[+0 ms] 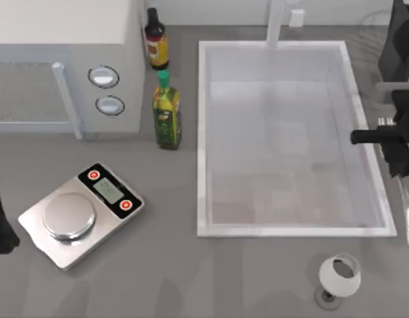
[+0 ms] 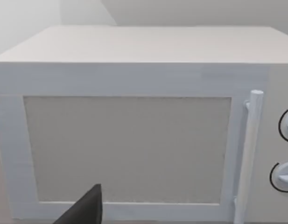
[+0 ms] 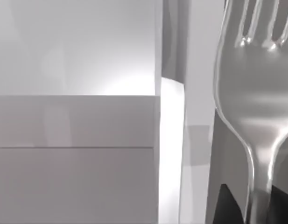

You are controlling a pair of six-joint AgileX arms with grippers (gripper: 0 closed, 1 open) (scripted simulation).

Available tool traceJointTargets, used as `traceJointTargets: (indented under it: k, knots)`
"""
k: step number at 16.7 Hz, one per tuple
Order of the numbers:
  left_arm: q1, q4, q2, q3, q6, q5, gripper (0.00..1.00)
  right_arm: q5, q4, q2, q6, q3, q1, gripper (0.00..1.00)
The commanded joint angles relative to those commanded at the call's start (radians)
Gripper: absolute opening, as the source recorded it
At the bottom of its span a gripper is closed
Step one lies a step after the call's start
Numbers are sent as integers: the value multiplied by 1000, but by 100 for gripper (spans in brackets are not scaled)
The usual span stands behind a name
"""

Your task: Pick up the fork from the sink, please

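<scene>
1. The right gripper (image 1: 398,142) is holding its jaws closed on the fork (image 3: 256,93), out past the right rim of the sink (image 1: 293,231); the left gripper's (image 1: 0,228) jaws cannot be told, and it is sitting at the table's left edge.
2. No writing is reading clearly on the two bottles (image 1: 167,114) or the scale (image 1: 81,213).
3. The basin is lying open; a wine glass (image 1: 339,277) is standing near its lower right corner, and the microwave (image 2: 134,126) is occupying the upper left.

No legible text, brand or number anywhere; bottle (image 1: 168,116) labels and scale (image 1: 81,214) display too small to make out
</scene>
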Motion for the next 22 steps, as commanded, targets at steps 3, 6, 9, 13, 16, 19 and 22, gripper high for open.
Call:
traceJointTargets:
  k: [3, 6, 9, 13, 16, 19, 22]
  knots:
    - [0, 0, 0, 0, 0, 0, 100, 0, 0, 0, 0, 0, 0, 0]
    - [0, 0, 0, 0, 0, 0, 100, 0, 0, 0, 0, 0, 0, 23]
    - [0, 0, 0, 0, 0, 0, 100, 0, 0, 0, 0, 0, 0, 45]
    - [0, 0, 0, 0, 0, 0, 100, 0, 0, 0, 0, 0, 0, 75]
    - [0, 0, 0, 0, 0, 0, 100, 0, 0, 0, 0, 0, 0, 98]
    - [0, 0, 0, 0, 0, 0, 100, 0, 0, 0, 0, 0, 0, 100]
    - [0, 0, 0, 0, 0, 0, 100, 0, 0, 0, 0, 0, 0, 100]
